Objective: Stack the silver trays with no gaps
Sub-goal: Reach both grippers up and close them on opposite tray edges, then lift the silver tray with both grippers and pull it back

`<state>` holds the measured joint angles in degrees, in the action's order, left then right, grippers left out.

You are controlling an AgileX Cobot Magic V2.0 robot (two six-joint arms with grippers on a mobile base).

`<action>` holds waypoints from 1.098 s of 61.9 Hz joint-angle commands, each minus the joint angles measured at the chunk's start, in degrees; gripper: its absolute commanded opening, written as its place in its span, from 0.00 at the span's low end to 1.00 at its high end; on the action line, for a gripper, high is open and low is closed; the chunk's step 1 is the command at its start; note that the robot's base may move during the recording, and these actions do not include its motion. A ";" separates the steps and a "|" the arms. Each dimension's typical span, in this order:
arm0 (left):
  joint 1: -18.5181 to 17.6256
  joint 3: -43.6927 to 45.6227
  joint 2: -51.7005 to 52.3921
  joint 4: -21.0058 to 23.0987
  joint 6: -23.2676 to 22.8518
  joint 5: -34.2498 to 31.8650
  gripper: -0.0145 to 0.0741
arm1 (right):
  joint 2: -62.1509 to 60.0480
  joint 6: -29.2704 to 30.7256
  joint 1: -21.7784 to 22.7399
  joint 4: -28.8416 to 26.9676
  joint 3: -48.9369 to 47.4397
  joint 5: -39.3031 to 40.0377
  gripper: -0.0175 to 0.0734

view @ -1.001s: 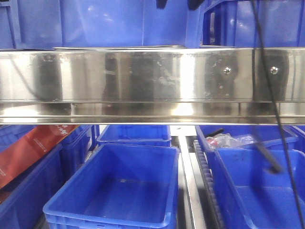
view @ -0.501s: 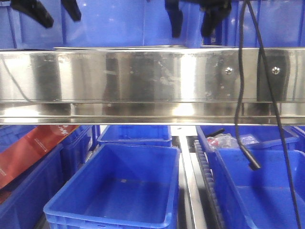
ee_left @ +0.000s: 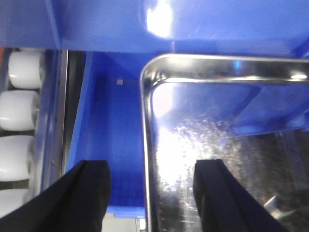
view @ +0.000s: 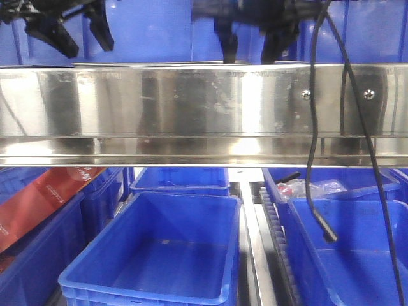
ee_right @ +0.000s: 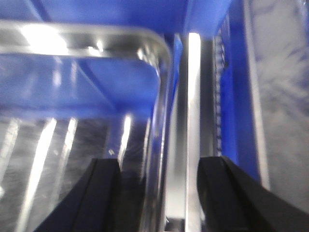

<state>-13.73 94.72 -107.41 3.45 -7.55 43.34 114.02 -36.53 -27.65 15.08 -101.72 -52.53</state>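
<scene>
- While both arms reach in over the shelf, I see the left gripper (view: 88, 46) at the top left of the front view and the right gripper (view: 248, 56) nearer the middle, both just above the steel shelf rail (view: 191, 102).
- On the left wrist camera the black fingers (ee_left: 91, 193) are spread wide. The left rim of the silver tray (ee_left: 207, 145) runs between them, with a gap on either side.
- That tray's rounded far-left corner lies over a blue bin (ee_left: 111, 135), and white rollers (ee_left: 19, 111) line the left edge of the view.
- My right wrist picture is blurred, but its fingers (ee_right: 104, 193) are also spread, with the tray's right rim between them. A bright steel strip (ee_right: 193, 121) lies just right of that rim.
- I cannot tell from either wrist view whether any finger touches the tray.
- From the front, the tray shows only as a slim shiny strip along the top of the rail, reaching from one gripper to the other.
- Below the rail sit an open lower bin (view: 159, 255) and a red carton (view: 44, 197) at the left. A black cable (view: 310, 159) hangs at the right.
</scene>
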 commanded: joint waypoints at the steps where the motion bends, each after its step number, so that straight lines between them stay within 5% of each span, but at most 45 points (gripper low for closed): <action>1: -0.13 0.45 -0.72 -0.12 0.07 -0.51 0.51 | 0.54 0.12 0.26 0.42 -0.51 -0.12 0.48; 36: -0.13 0.45 -3.83 -0.12 0.07 -0.21 0.46 | 0.66 0.12 1.19 0.90 -0.51 0.72 0.48; 50: -0.13 1.08 -3.83 -0.12 0.07 0.15 0.12 | 0.66 0.12 1.22 0.90 -0.51 0.83 0.26; 57: -0.13 1.48 -3.83 -0.12 0.07 0.20 0.16 | 0.66 0.12 1.22 1.06 -0.51 0.93 0.11; 68: -0.13 2.79 -3.83 -0.12 0.07 0.87 0.15 | 0.66 0.12 1.22 1.20 -0.51 0.80 0.12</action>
<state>-13.73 96.28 -111.38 3.86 -7.55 44.57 114.89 -37.12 -26.79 14.50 -102.07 -51.17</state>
